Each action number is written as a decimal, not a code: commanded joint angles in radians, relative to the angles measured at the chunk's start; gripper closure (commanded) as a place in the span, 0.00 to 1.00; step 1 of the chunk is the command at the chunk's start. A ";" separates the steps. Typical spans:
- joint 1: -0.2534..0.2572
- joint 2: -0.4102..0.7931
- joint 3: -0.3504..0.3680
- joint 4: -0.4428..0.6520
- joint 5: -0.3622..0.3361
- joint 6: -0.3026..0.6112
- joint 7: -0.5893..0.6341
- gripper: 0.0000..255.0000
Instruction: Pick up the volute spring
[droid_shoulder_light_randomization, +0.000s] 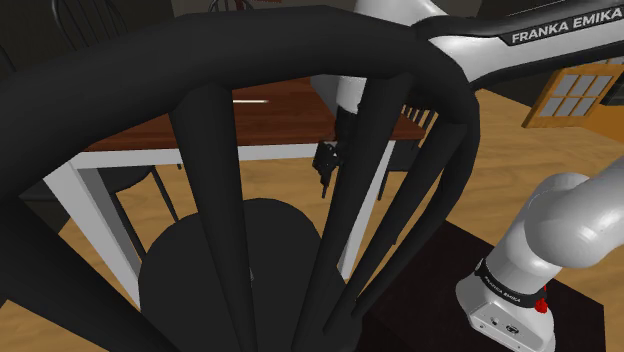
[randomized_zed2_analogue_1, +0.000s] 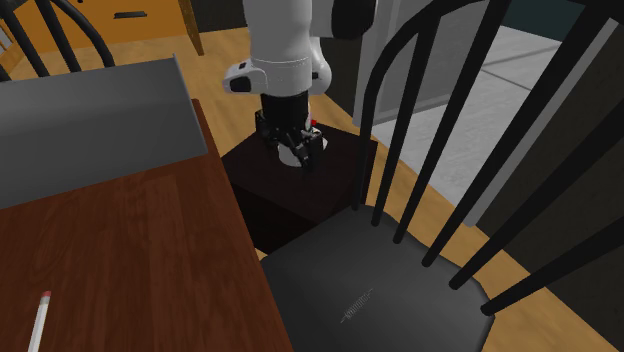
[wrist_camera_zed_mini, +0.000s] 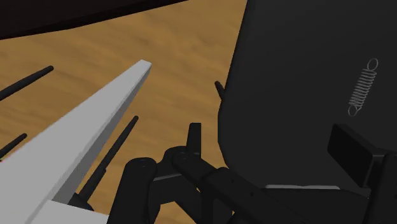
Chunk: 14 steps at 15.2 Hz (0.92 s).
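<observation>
The volute spring (randomized_zed2_analogue_1: 357, 303) is seen lying flat near the middle of the black chair seat (randomized_zed2_analogue_1: 420, 290) — untouched. The jaws are held apart over the floor and the seat's edge — the spring is placed well beyond them, outside their gap.

spring (wrist_camera_zed_mini: 362, 86) looks wiry metal, chair seat (wrist_camera_zed_mini: 292, 70) matt.

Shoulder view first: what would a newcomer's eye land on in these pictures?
The black chair back looms across the shoulder view, its spindles in front of the brown-topped table. In the second exterior view, the volute spring lies on the chair's dark seat, with the gripper in the air beyond it.
</observation>
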 joint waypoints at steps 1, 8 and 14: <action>-0.010 0.075 0.053 0.036 -0.017 0.039 0.063 0.00; -0.044 0.367 0.213 0.155 -0.182 0.166 0.312 0.00; 0.021 0.673 0.244 0.317 -0.439 0.203 0.574 0.00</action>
